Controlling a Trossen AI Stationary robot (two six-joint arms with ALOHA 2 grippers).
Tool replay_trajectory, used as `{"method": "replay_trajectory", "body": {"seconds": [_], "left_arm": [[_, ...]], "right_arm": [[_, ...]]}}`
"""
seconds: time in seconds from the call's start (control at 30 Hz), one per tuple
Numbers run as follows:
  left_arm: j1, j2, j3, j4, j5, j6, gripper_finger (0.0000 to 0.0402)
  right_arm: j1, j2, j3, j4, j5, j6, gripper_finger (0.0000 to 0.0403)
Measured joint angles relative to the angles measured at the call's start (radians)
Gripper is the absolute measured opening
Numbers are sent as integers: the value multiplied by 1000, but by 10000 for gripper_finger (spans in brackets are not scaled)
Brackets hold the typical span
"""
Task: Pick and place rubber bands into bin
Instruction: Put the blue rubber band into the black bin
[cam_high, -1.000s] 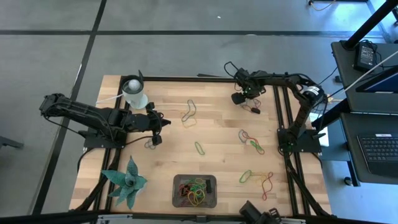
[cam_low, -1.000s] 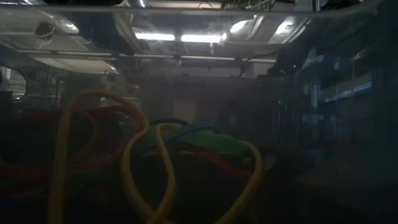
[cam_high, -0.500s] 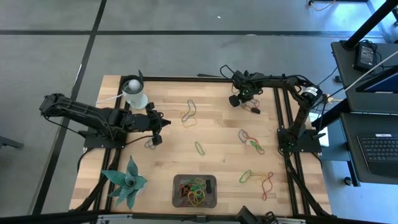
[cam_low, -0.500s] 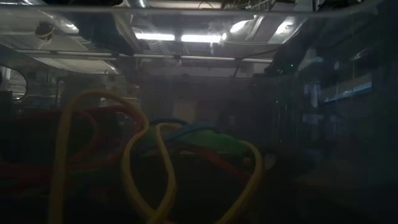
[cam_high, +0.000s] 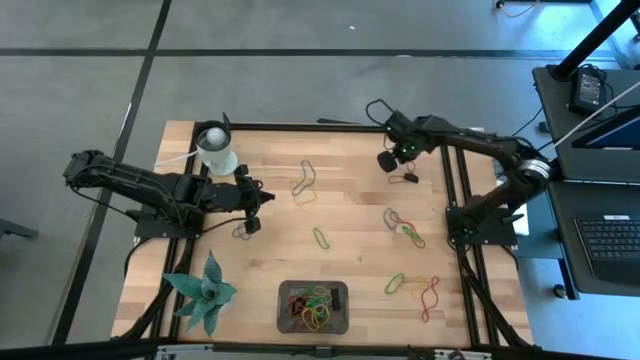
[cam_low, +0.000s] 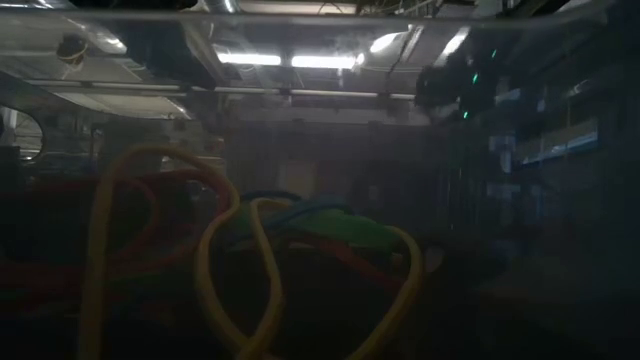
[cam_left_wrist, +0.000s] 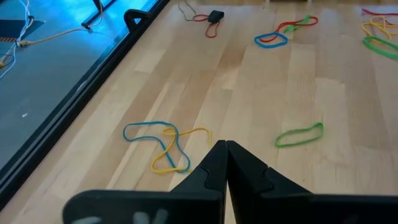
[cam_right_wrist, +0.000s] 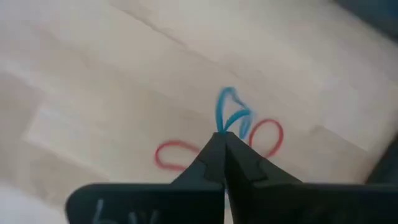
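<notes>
low view murky, bin (cam_low: 470, 262) wall blurred, rubber bands (cam_low: 250, 260) cropped

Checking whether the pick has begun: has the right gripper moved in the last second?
Yes. The right gripper has shifted slightly toward the table's right rail, and shut on a blue rubber band.

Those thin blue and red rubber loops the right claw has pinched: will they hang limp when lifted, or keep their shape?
Probably limp: the thin blue rubber band and red rubber band in the shut right gripper already bend into loose, uneven loops. They look very light, so lifting should be easy. Being so thin, one might slip free.
</notes>
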Motion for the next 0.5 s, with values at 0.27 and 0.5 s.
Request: {"method": "replay_trajectory", "body": {"seconds": [0.27, 0.5], "left_arm": [[0, 0, 0, 0, 0, -52, 4], [0, 0, 0, -2, -3, -51, 4]], "right_arm": [[61, -221, 1, -53, 30, 70, 1], [204, -348, 2, -147, 126, 157, 0]]}}
